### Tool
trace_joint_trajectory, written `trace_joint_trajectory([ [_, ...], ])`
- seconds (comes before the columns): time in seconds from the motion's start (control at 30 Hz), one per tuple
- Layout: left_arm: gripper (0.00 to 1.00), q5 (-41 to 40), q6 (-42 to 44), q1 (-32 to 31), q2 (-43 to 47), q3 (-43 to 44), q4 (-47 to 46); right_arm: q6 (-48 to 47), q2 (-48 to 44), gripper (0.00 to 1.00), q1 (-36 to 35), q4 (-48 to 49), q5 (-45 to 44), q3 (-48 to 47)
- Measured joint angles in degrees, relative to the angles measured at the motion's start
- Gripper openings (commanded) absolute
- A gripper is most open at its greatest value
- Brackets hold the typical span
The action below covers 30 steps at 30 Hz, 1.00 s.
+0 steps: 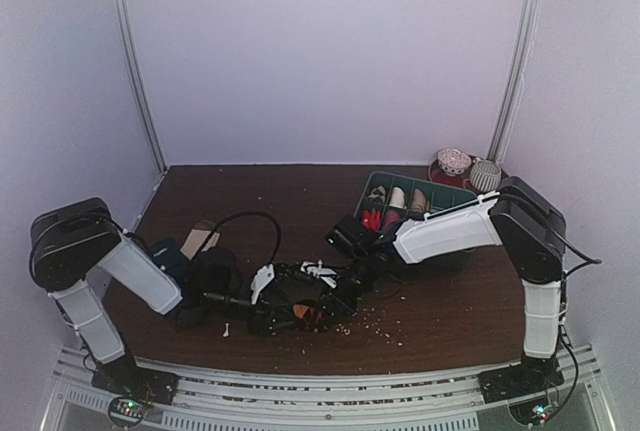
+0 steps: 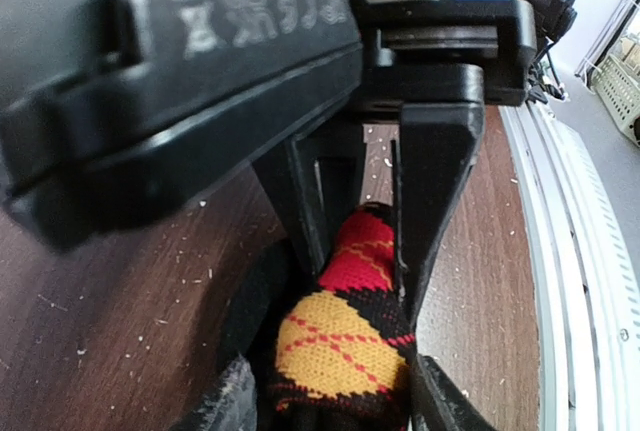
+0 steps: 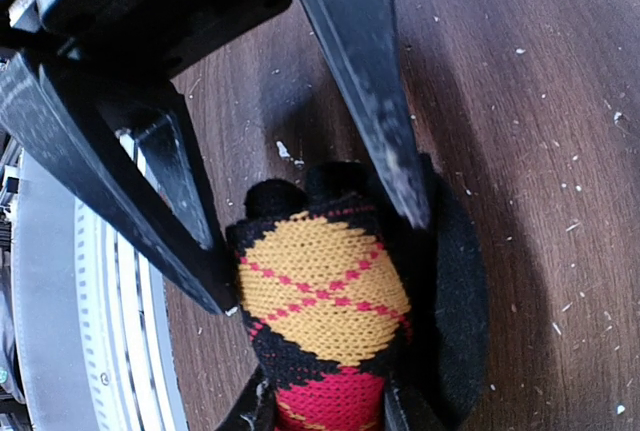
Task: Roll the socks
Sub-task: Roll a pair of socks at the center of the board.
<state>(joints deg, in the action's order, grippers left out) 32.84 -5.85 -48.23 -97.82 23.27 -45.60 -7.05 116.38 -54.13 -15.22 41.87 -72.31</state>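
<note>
Where argyle sock [image 3: 322, 286] sits bunched, left claw [image 2: 335, 396] and right claw [image 3: 320, 256] clamp opposite ends.

A dark wooden table [image 1: 450, 316] is littered with pale crumbs [image 1: 375, 323] toward its near edge. At the far right stands a green tray [image 1: 372, 187] split into compartments. Just behind it, in the corner, a patterned ball [image 1: 453, 161] and a grey ball [image 1: 485, 175] sit side by side.
</note>
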Motion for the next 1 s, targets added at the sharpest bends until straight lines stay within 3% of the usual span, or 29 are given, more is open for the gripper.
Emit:
trace_joint_trajectory([
  [0.1, 0.5, 0.5, 0.0, -0.24, -1.42, 0.98, -0.26, -0.02, 0.42, 0.28, 0.17, -0.7, 0.55, -0.59],
  [0.17, 0.42, 0.72, 0.02, -0.37, -2.05, 1.57, -0.22, -0.02, 0.5, 0.29, 0.26, -0.76, 0.76, -0.63],
  [0.23, 0.26, 1.29, 0.13, -0.5, -3.02, 2.36, -0.13, -0.02, 0.59, 0.29, 0.33, -0.83, 0.92, -0.72],
  [0.3, 0.01, 2.16, 0.17, -0.63, -3.91, 3.17, 0.24, -0.04, 0.66, 0.28, 0.39, -1.11, 1.01, -0.81],
  [0.47, 0.0, 3.61, -0.02, -0.59, -4.5, 4.33, 1.16, 0.0, 0.68, 0.29, 0.66, -2.19, 1.05, -0.94],
  [0.73, 0.0, 2.75, -5.16, -0.92, -4.83, 6.6, 5.68, 0.52, -0.39, 0.39, 0.66, -3.08, -1.6, -1.09],
  [1.0, 0.0, -0.15, -11.28, -1.73, -5.79, 7.15, 4.42, 2.58, -9.11, 0.55, 0.68, -2.21, -14.03, 4.48],
])
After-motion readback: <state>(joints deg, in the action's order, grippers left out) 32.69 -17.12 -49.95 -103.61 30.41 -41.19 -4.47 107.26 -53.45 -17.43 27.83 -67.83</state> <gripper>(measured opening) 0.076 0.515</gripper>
